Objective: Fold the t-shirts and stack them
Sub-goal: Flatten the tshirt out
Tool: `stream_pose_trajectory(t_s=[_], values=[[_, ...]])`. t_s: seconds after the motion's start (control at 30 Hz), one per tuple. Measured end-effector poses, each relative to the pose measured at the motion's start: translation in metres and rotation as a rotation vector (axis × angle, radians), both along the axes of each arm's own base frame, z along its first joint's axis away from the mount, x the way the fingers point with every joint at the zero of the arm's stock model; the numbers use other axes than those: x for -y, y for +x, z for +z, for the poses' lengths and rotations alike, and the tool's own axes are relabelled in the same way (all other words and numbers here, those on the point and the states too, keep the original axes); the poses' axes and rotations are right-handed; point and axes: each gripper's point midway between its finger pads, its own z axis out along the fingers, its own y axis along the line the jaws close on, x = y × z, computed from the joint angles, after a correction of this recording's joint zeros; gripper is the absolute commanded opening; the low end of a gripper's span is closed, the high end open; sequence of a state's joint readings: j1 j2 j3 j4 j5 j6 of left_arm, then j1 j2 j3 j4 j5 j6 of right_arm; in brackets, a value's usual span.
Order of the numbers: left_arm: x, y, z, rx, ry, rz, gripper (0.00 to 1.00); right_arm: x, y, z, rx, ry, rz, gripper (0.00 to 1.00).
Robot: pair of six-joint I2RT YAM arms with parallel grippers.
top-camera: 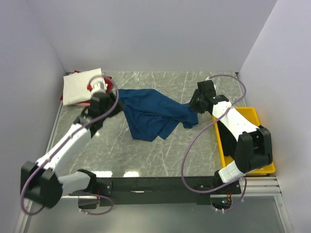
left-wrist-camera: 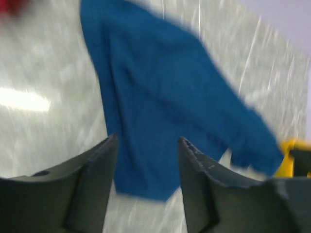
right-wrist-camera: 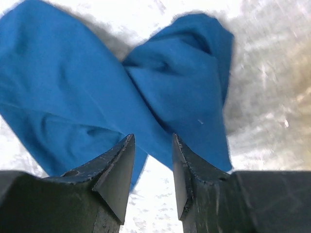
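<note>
A dark blue t-shirt (top-camera: pixel 154 113) lies crumpled on the marble table, mid-back. It also shows in the left wrist view (left-wrist-camera: pixel 165 102) and in the right wrist view (right-wrist-camera: pixel 73 92). A folded cream t-shirt (top-camera: pixel 81 86) rests on a red one (top-camera: pixel 109 83) at the back left. My left gripper (top-camera: pixel 98 91) is open and empty at the blue shirt's left end, beside the stack; in its wrist view (left-wrist-camera: pixel 147 145) the shirt lies below the fingers. My right gripper (top-camera: pixel 196 103) is open and empty just over the shirt's right end (right-wrist-camera: pixel 153 143).
A yellow plastic tray (top-camera: pixel 249 116) sits along the right edge under the right arm; its corner shows in the left wrist view (left-wrist-camera: pixel 291 145). White walls close the back and sides. Bare marble (top-camera: pixel 160 155) lies in front of the shirt.
</note>
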State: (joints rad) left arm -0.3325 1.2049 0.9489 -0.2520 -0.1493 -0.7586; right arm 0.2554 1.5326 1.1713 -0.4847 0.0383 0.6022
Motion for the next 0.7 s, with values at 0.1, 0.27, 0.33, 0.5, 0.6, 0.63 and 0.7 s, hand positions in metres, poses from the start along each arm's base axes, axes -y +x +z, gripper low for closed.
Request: stream_pose_trajectory(t_s=[0.1,0.27,0.33,0.5,0.6,0.63,0.7], values=[[0.021,-0.045,-0.034,-0.034,0.005,-0.061,0.53,0.005,-0.013,-0.008,-0.003,-0.006,-0.005,0.45],[0.058,-0.092,-0.095,-0.146,0.079,-0.173,0.58,0.013,-0.039,-0.019,-0.009,-0.015,-0.013,0.45],[0.069,-0.099,-0.112,-0.181,0.115,-0.194,0.59,0.017,-0.049,-0.024,-0.008,-0.018,-0.016,0.46],[0.084,-0.105,-0.143,-0.234,0.183,-0.218,0.60,0.023,-0.076,-0.046,-0.024,-0.016,-0.023,0.47],[0.091,-0.104,-0.157,-0.259,0.223,-0.221,0.58,0.024,-0.085,-0.056,-0.034,-0.006,-0.024,0.46],[0.094,-0.103,-0.160,-0.265,0.233,-0.220,0.58,0.022,-0.087,-0.059,-0.037,-0.002,-0.021,0.46],[0.097,-0.099,-0.166,-0.274,0.254,-0.217,0.57,0.020,-0.088,-0.061,-0.038,0.007,-0.017,0.46]])
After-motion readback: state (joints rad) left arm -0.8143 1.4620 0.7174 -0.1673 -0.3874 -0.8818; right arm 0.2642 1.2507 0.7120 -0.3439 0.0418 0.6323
